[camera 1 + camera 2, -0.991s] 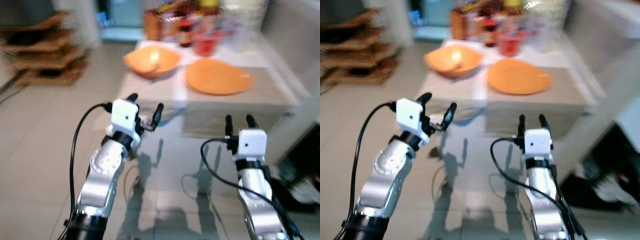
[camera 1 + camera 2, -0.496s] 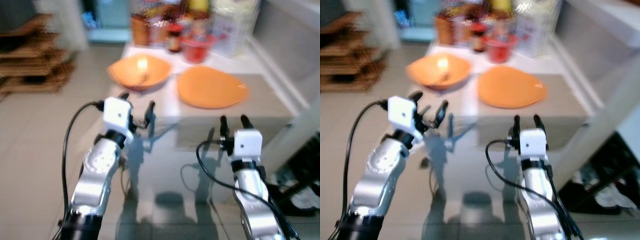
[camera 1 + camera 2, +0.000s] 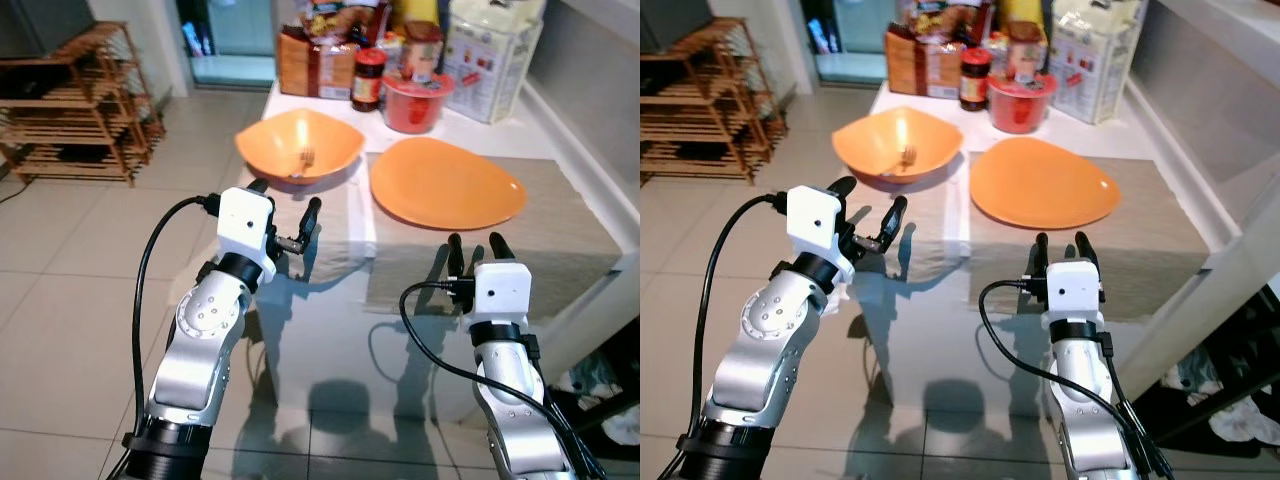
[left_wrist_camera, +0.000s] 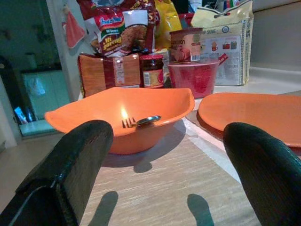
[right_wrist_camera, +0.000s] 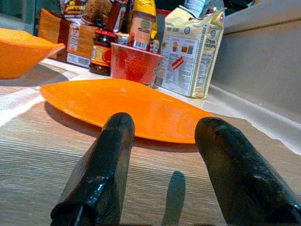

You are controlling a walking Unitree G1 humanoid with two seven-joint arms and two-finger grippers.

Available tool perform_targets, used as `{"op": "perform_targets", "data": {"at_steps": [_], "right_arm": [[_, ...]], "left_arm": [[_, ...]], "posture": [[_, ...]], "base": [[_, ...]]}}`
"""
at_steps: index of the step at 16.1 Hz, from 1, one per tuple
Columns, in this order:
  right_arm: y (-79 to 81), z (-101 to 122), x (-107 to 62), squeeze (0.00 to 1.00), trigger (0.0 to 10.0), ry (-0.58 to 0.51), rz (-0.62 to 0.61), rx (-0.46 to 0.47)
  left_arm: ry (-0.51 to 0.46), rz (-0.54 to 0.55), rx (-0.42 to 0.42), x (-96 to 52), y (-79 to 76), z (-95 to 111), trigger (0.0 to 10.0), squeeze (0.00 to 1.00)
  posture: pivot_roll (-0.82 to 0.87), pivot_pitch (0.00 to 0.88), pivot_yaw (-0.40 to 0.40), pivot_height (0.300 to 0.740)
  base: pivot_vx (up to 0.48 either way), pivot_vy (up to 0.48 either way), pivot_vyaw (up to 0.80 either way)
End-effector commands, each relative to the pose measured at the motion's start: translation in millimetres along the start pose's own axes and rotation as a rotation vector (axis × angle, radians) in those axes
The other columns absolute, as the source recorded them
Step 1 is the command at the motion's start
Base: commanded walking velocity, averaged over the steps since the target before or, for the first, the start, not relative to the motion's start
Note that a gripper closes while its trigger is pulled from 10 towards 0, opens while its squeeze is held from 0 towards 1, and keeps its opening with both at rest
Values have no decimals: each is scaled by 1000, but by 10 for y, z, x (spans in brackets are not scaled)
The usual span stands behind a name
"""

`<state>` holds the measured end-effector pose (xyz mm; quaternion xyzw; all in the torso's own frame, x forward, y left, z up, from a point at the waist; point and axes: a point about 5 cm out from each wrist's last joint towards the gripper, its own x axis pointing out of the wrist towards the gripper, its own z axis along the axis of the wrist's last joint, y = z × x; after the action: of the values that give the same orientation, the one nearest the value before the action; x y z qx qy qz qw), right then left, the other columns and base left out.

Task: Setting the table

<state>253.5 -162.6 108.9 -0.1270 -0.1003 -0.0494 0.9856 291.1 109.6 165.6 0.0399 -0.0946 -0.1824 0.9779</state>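
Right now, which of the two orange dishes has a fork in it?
The deep orange bowl, ahead of the left hand; a fork rests inside. The flat orange plate beside it holds nothing.

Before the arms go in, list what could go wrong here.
The fork lies loose in the orange bowl; a nudge from the open left gripper could tip it out. The orange plate sits before the open right gripper and may slide on the placemat toward the red cup and jar.

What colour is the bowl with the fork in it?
The bowl is orange, with a silver fork inside. It shows best in the left wrist view.
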Motion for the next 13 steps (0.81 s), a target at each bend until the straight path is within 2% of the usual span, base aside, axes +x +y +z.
{"op": "perform_targets", "data": {"at_steps": [1,3,5,13], "right_arm": [[-20,28,2,0,10000,-7,-4,-1],[0,30,-11,0,10000,-6,-1,1],[24,23,-53,0,10000,2,0,7],[-5,47,-116,0,10000,8,-4,-2]], "left_arm": [[-34,-25,38,60,-33,144,10000,0],[-27,-33,31,125,-18,216,10000,0],[11,-39,33,198,-12,140,10000,0],[127,-4,-23,311,29,-1,10000,0]], "posture": [[32,0,12,722],[35,0,19,722],[28,0,24,722],[-5,0,34,722]], "base": [[0,0,0],[0,0,0],[0,0,0],[0,0,0]]}}
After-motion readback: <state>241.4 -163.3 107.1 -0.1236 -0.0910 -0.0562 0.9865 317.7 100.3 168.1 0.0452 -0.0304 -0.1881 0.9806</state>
